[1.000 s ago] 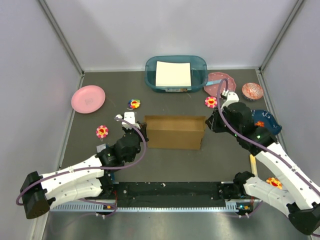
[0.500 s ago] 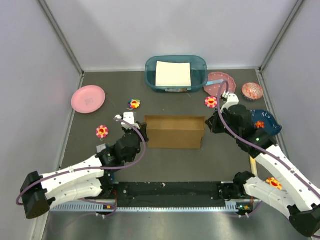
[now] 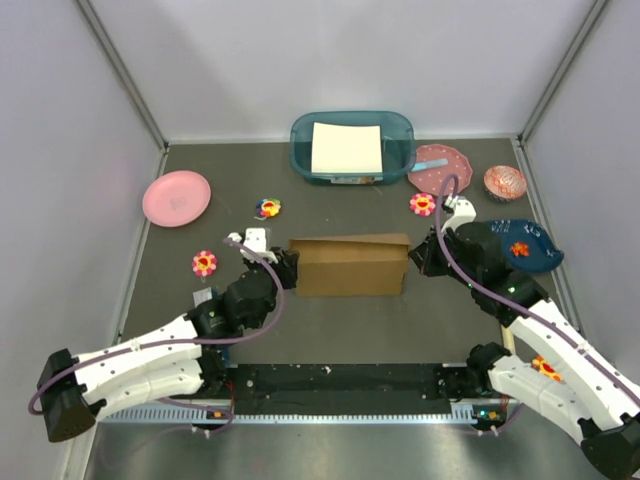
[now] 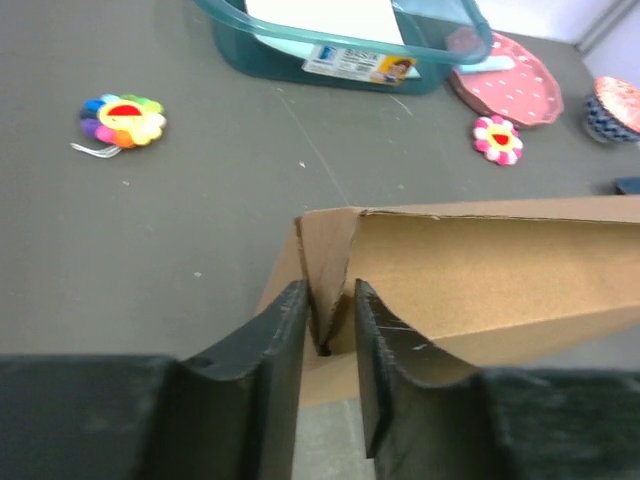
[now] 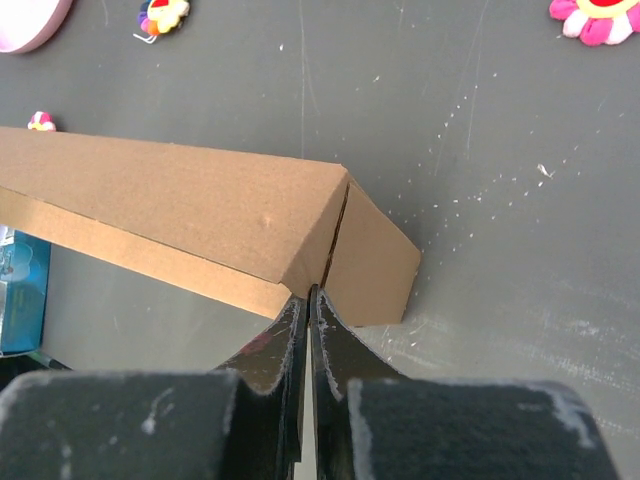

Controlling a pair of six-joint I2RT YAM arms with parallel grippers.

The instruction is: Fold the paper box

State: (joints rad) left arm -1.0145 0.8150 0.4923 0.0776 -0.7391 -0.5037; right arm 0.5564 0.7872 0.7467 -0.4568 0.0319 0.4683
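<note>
The paper box [image 3: 350,265] is a brown cardboard mailer lying in the middle of the table, its lid slightly tilted. My left gripper [image 3: 288,268] is at its left end. In the left wrist view the fingers [image 4: 290,330] straddle the box's upright side flap [image 4: 325,265] and are slightly open around it. My right gripper [image 3: 415,258] is at the box's right end. In the right wrist view its fingers [image 5: 296,330] are pressed together, with the tips at the box's near corner [image 5: 330,250], where the lid meets the end flap. No cardboard shows between them.
A teal bin [image 3: 352,147] with a white sheet stands at the back. A pink plate [image 3: 176,197] is at the left. A red dotted plate [image 3: 437,165], a patterned bowl [image 3: 504,181] and a blue dish [image 3: 525,245] are at the right. Flower toys [image 3: 267,208] [image 3: 204,263] [image 3: 422,204] lie around.
Both grippers are still at the box's ends. The right gripper has moved down and left. The box's top edge now looks slightly tilted.
</note>
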